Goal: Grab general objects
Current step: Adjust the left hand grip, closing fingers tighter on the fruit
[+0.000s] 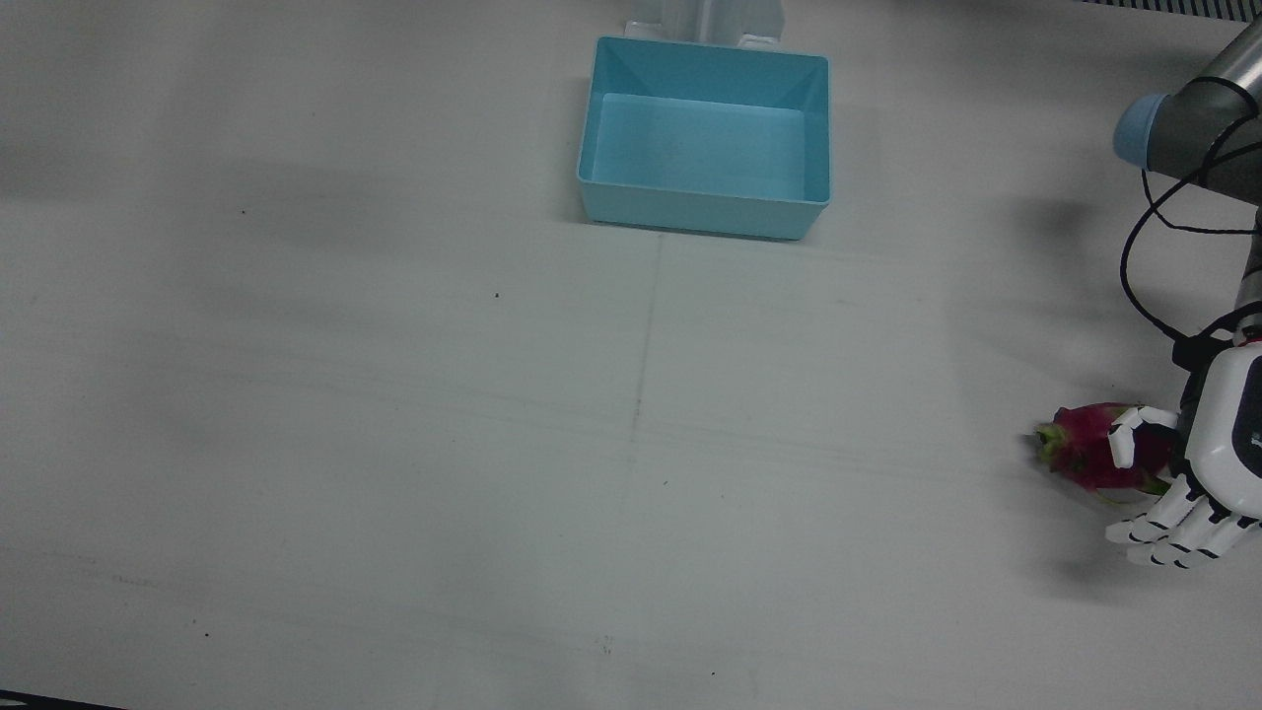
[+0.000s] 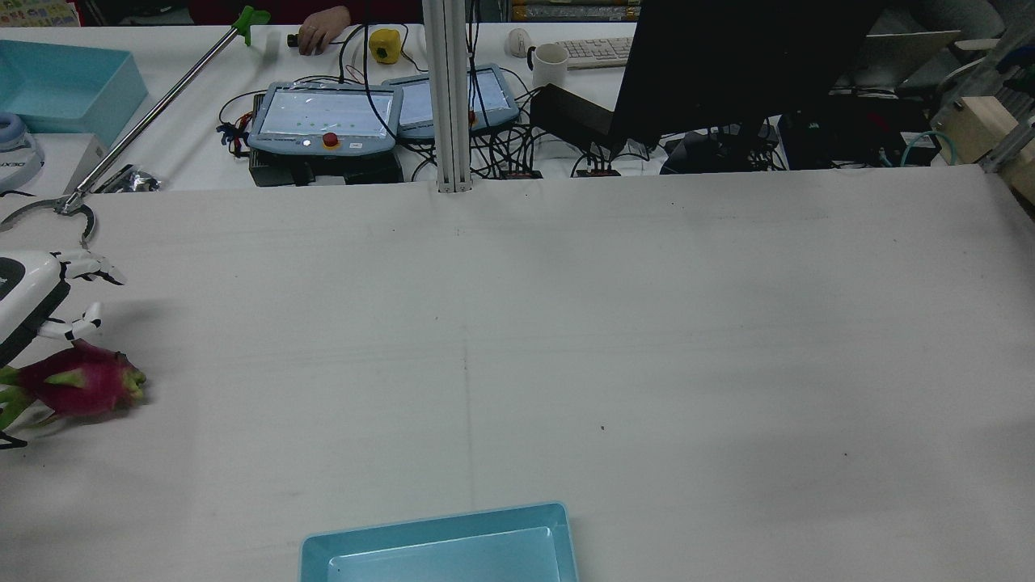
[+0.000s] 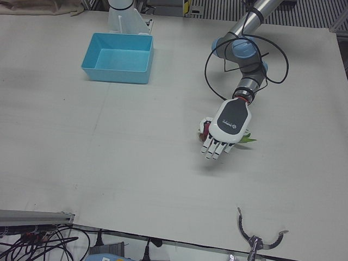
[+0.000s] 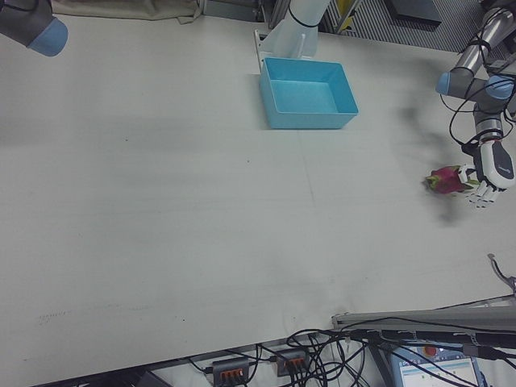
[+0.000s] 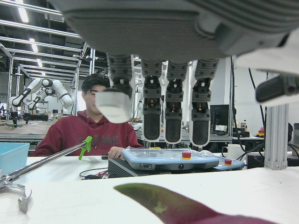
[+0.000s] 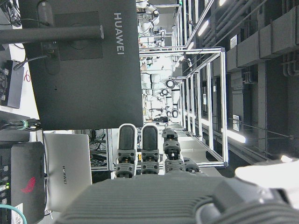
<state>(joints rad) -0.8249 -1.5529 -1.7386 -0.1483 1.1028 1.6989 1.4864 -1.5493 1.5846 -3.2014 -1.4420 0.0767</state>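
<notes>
One fruit [image 1: 1085, 454] lower right, on worktop [image 1: 394, 444] | left hand [image 1: 1198, 463] over it, fingers apart, ungrasped | bin [image 1: 705, 212] empty | right hand empty

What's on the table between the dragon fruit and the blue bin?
Nothing: in the front view the stretch of table between the dragon fruit and the blue bin is bare.

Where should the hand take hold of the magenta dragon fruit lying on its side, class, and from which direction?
Probably across the fat middle of the magenta dragon fruit, from above, where the left hand hovers: the fruit lies lengthwise on the white table, with tapered ends and flimsy green scales.
</notes>
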